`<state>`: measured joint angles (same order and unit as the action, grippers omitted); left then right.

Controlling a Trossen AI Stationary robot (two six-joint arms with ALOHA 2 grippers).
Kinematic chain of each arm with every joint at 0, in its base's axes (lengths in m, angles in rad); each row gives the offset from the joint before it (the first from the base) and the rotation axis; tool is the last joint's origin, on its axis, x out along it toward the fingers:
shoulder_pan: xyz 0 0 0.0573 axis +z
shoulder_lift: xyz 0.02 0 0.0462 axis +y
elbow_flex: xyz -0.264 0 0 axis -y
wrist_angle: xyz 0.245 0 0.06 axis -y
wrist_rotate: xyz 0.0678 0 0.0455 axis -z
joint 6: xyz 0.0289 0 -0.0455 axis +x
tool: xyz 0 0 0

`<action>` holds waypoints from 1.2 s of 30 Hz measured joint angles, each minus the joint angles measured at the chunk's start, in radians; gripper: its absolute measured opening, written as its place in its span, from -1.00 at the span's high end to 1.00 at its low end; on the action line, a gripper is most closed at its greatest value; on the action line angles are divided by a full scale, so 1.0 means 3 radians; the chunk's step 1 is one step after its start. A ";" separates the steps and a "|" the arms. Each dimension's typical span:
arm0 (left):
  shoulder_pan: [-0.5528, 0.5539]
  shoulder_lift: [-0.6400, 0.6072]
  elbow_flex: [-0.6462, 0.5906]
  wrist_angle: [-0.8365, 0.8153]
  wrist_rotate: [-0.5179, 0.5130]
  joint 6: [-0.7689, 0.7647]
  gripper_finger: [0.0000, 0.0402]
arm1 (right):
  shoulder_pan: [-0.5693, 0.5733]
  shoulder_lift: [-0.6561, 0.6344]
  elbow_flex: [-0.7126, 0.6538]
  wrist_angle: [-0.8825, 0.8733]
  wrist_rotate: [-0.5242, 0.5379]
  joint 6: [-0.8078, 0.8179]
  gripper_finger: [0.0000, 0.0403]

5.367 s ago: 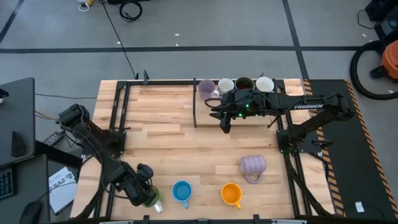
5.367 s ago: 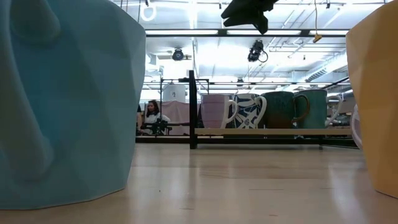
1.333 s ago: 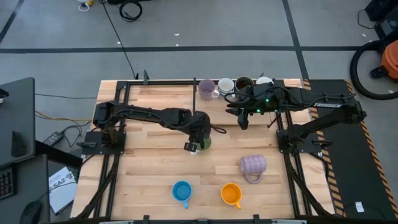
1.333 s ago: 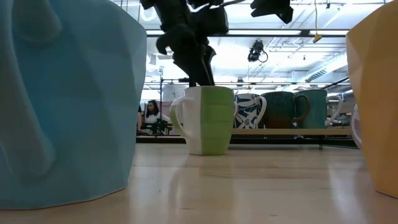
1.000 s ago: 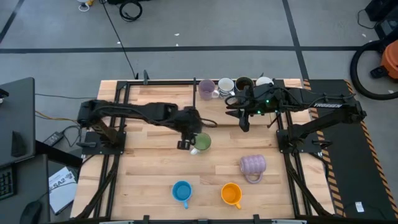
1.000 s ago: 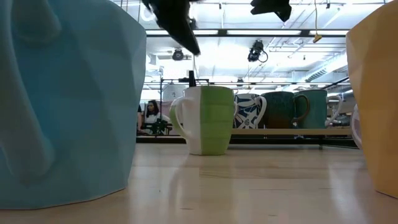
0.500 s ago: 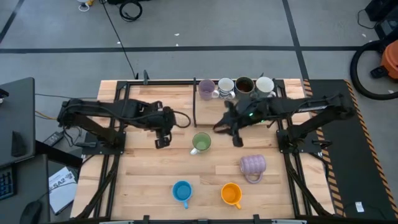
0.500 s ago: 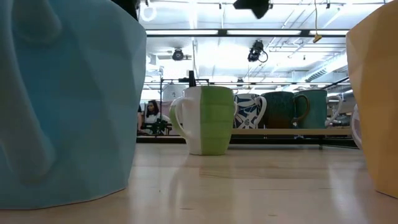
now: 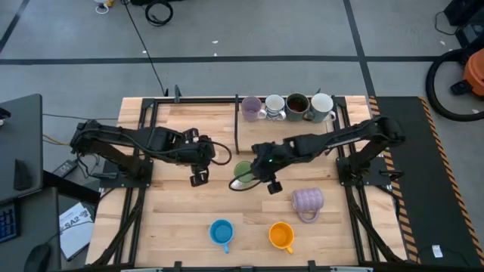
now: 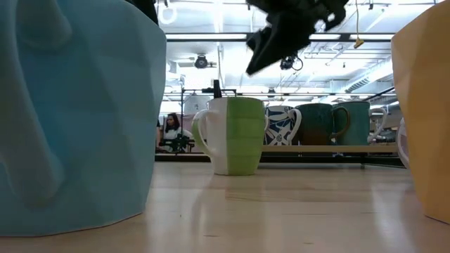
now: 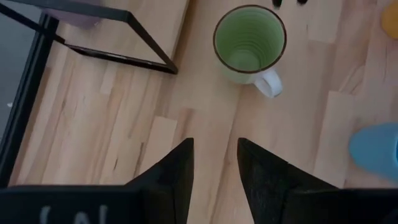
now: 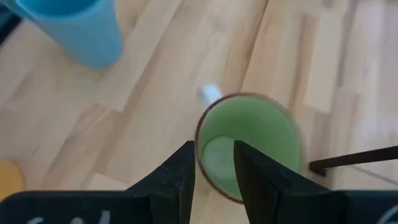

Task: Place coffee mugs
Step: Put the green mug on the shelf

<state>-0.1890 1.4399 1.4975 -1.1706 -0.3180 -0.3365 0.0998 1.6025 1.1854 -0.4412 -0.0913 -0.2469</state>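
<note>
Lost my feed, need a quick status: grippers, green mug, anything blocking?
Right gripper open, hovering over green mug, not gripping. Left gripper open, empty, beside it. Mug upright mid-table. Nothing blocking.

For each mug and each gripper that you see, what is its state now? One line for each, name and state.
green mug: upright, on the table, not held.
blue mug: upright, near table edge.
orange mug: upright, near table edge.
ribbed lavender mug: lying on its side.
four mugs on the rack: upright, in a row.
right gripper: open, above the green mug.
left gripper: open, empty, apart from the green mug.
</note>
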 joint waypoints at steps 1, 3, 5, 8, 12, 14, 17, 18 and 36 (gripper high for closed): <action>0.0000 0.0000 0.0000 0.0001 -0.0001 -0.0021 0.35 | 0.0000 0.0053 0.0000 -0.0001 0.0000 -0.0007 0.42; 0.0001 0.0000 0.0000 0.0000 -0.0001 -0.0060 0.35 | 0.0000 0.0142 0.0000 -0.0014 -0.0003 -0.0074 0.42; 0.0001 0.0000 0.0000 0.0002 -0.0001 -0.0064 0.35 | 0.0000 0.0212 0.0000 -0.0002 -0.0037 -0.0169 0.42; 0.0001 0.0000 0.0000 0.0005 -0.0001 -0.0063 0.35 | 0.0001 0.0290 0.0000 0.0010 -0.0052 -0.0230 0.42; 0.0001 0.0000 0.0000 0.0027 -0.0001 -0.0063 0.35 | -0.0014 0.0343 -0.0001 -0.0003 -0.0032 -0.0216 0.42; 0.0001 0.0000 0.0000 0.0027 -0.0001 -0.0063 0.35 | -0.0017 0.0370 0.0000 0.0009 -0.0022 -0.0213 0.42; 0.0001 0.0000 0.0000 0.0032 -0.0001 -0.0063 0.35 | -0.0018 0.0407 -0.0002 0.0030 -0.0023 -0.0212 0.42; 0.0001 0.0001 0.0000 0.0036 -0.0001 -0.0063 0.35 | -0.0018 0.0426 0.0000 0.0036 -0.0023 -0.0212 0.42; 0.0001 0.0004 0.0000 0.0050 -0.0001 -0.0060 0.35 | -0.0034 0.0523 -0.0001 0.0050 -0.0026 -0.0231 0.87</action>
<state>-0.1886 1.4410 1.4975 -1.1556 -0.3183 -0.3546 0.0895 1.7596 1.1851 -0.4261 -0.0990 -0.3163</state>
